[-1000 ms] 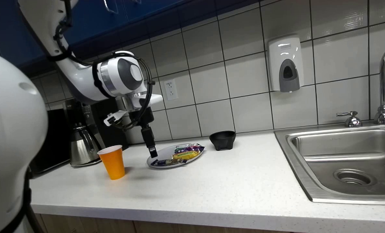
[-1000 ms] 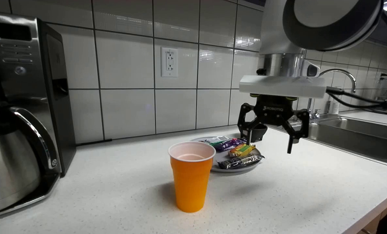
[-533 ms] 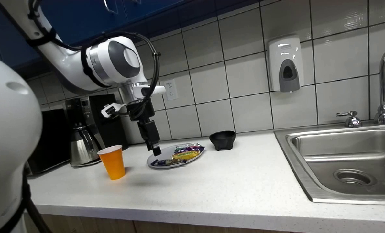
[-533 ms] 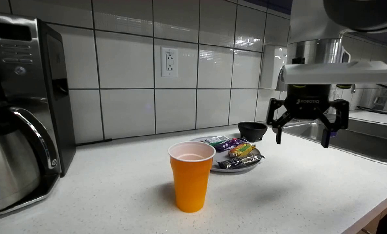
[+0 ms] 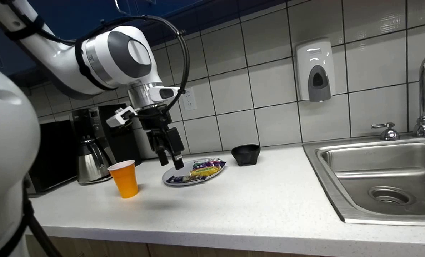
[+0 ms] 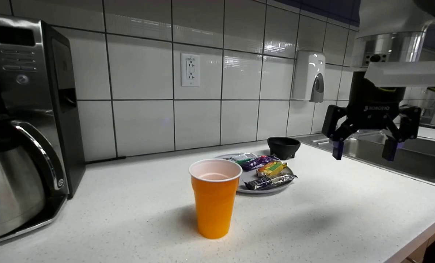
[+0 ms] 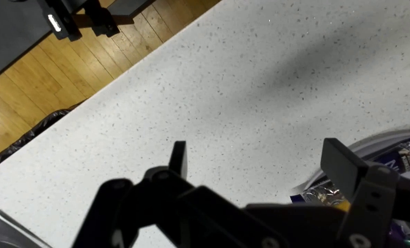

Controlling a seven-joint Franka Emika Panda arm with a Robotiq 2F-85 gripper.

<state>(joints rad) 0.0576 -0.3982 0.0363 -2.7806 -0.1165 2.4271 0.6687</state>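
Two fingers (image 7: pixel 341 165) of the gripper (image 7: pixel 255 155) gape wide, holding nothing, and a low sweep toward the wrist view's four o'clock could jostle the plate (image 7: pixel 387 143).

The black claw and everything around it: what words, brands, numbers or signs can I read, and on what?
"ROBOTIQ": on the black gripper, in an exterior view.
Navy wrapper: white lettering in the wrist view, too incomplete to read.
Yellow wrapper: lettering too blurred to read.
Wall outlet: print too small to read.
Wall dispenser: label too small to read.
Coffee maker: panel marks too blurred to read.
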